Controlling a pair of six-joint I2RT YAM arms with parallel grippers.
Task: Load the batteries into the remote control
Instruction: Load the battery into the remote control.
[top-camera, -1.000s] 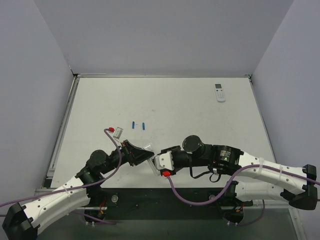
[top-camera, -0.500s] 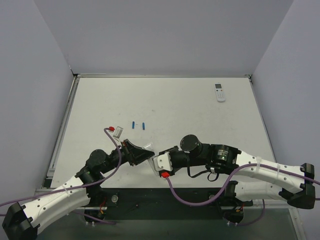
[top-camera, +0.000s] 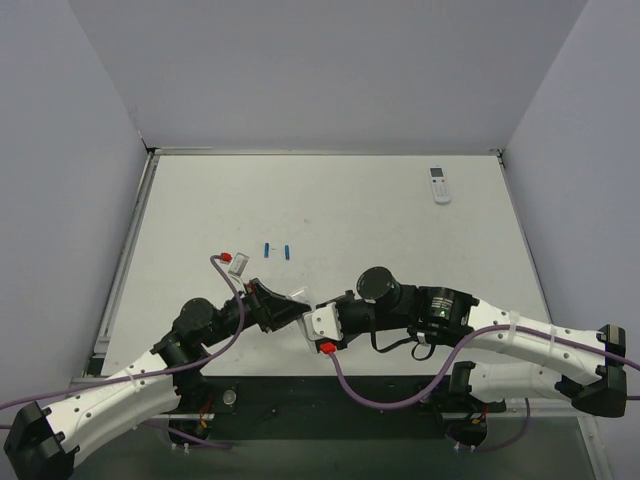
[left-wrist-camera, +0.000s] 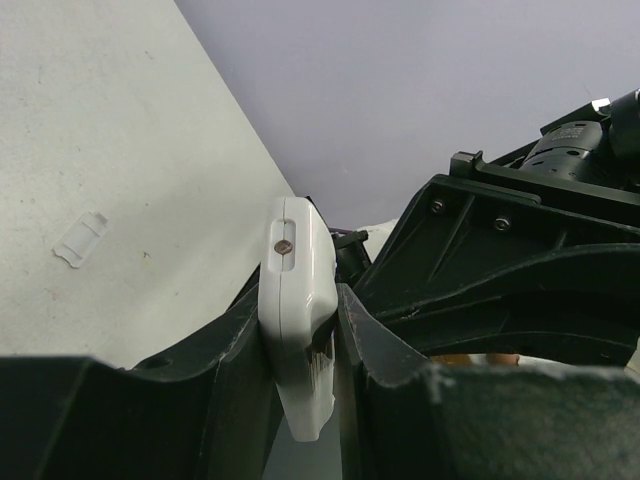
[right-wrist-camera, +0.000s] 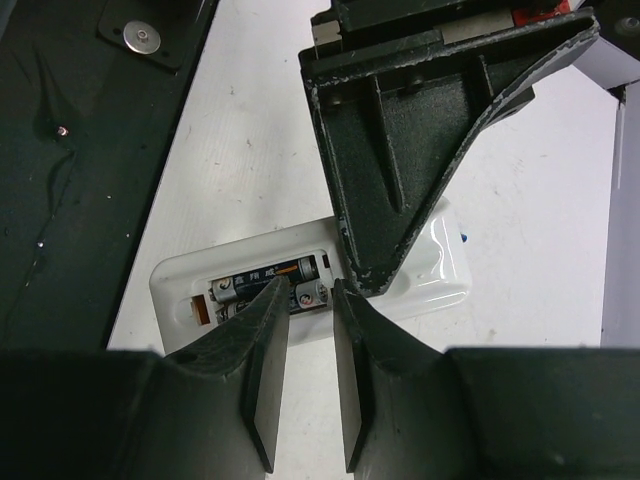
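Note:
My left gripper (top-camera: 278, 303) is shut on the white remote control (top-camera: 296, 297) and holds it on edge near the table's front; its jaws clamp the remote's sides in the left wrist view (left-wrist-camera: 295, 290). In the right wrist view the remote (right-wrist-camera: 440, 275) shows its back with the compartment open and two dark-labelled cells (right-wrist-camera: 265, 277) inside. My right gripper (right-wrist-camera: 308, 290) is slightly open and empty, its tips right at those cells. Two small blue batteries (top-camera: 268, 249) (top-camera: 287, 251) lie on the table beyond the remote.
A small clear battery cover (top-camera: 237, 264) lies on the table, and shows in the left wrist view (left-wrist-camera: 80, 238). A second white remote (top-camera: 439, 185) lies at the far right. The dark front ledge (right-wrist-camera: 80, 150) runs beside the held remote.
My right arm has shifted slightly left, bringing its gripper closer onto the remote's compartment. The left gripper and the remote have hardly moved.

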